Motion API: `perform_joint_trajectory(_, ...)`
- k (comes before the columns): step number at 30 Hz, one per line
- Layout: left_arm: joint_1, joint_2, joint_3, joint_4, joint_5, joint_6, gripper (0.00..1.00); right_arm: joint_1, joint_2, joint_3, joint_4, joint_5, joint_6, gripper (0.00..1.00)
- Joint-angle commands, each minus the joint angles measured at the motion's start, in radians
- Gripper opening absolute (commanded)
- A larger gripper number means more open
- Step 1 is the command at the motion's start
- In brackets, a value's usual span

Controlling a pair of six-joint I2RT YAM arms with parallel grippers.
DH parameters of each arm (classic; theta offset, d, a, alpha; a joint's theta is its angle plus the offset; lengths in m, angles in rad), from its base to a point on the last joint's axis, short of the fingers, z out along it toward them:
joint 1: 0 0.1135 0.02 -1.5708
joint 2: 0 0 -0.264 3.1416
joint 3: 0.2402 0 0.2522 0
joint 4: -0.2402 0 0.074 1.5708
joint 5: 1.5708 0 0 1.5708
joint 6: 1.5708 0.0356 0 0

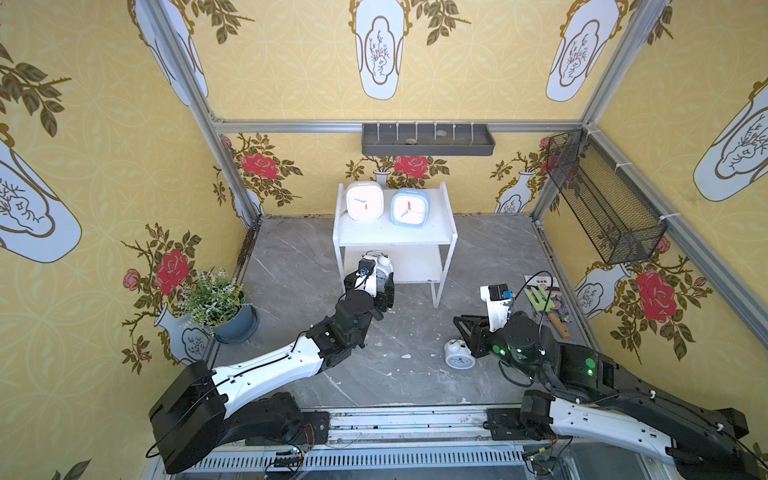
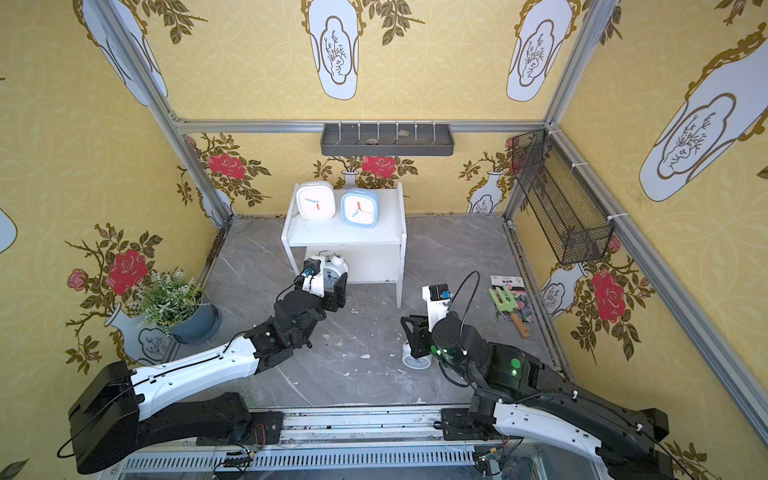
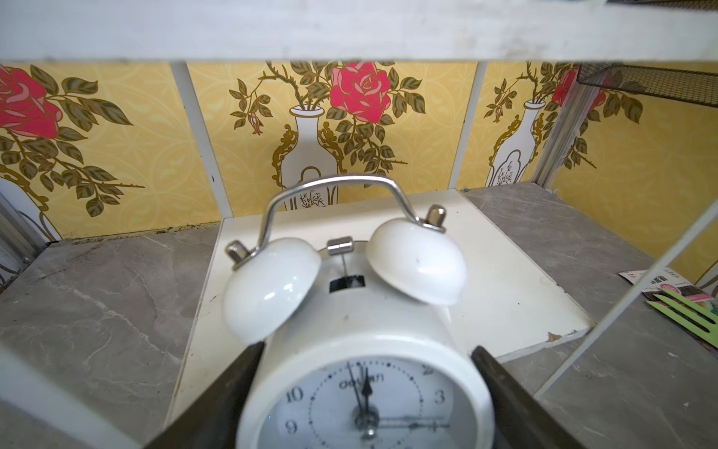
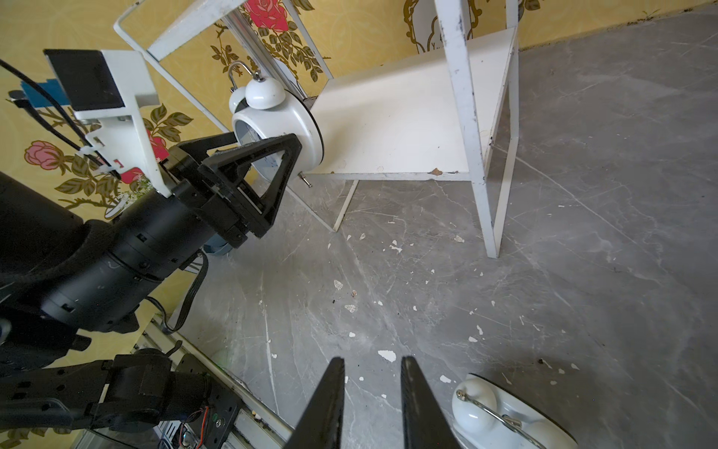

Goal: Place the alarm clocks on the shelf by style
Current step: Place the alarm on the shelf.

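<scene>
A white rounded-square alarm clock and a light blue one stand side by side on the top board of the white shelf. My left gripper is shut on a white twin-bell clock by its round body, with a finger on each side. That clock is upright at the front edge of the lower board, face toward the arm. A second twin-bell clock lies on the grey floor. My right gripper hovers just beside it, jaws a little apart with nothing between them.
A potted plant stands at the left wall. A green garden fork lies on a seed packet at the right. A grey wall tray and a black mesh basket hang on the walls. White flecks dot the floor.
</scene>
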Motion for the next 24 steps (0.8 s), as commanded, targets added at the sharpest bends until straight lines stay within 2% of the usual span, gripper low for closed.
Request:
perform_joint_trajectory(1,0.007,0.02,0.013,0.065,0.013,0.043,0.58,0.0,-0.004,0.002,0.04,0.006,-0.012,0.27)
perform_joint_trajectory(17,0.044,0.09,0.021,0.161,0.023,0.081,0.58,0.0,-0.019,0.015,0.032,-0.006,-0.034,0.27)
perform_joint_trajectory(24,0.047,0.115,0.024,0.198,-0.026,0.094,0.58,0.0,-0.019,0.033,0.025,-0.011,-0.039,0.27)
